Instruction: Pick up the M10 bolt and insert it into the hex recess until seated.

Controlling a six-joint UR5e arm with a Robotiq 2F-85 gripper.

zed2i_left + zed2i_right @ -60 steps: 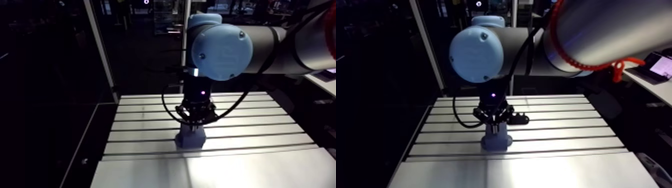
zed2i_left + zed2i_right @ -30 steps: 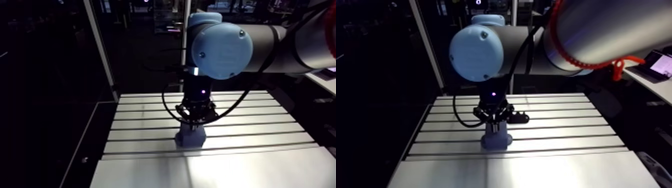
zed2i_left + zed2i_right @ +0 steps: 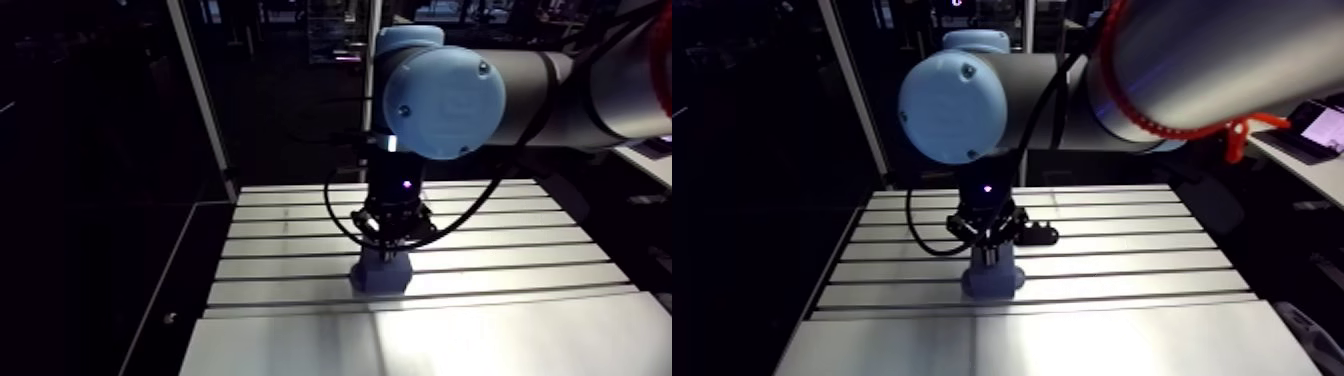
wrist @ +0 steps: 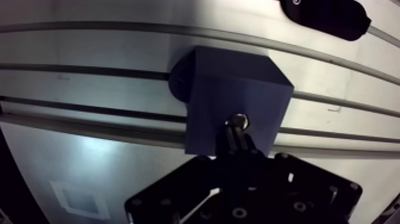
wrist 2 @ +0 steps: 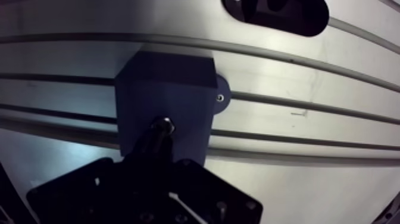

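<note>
at the tips of the end effector (image 4: 238, 146), clamped on the m10 bolt (image 4: 238, 121) atop the blue block (image 4: 229, 77), nothing visibly moved vs. just before, so prob. it's bottoming in the hex recess, seating unconfirmed, recess hidden.

Dim overall; glare across table (image 3: 480, 335).

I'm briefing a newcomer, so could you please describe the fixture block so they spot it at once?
On the slotted aluminium table, look beneath the gripper: a dark blue block stands across the slots. It is the only boxy blue thing there, the gripper holds a shiny bolt at its top face, and its one neighbour is a low black part beyond it.
</note>
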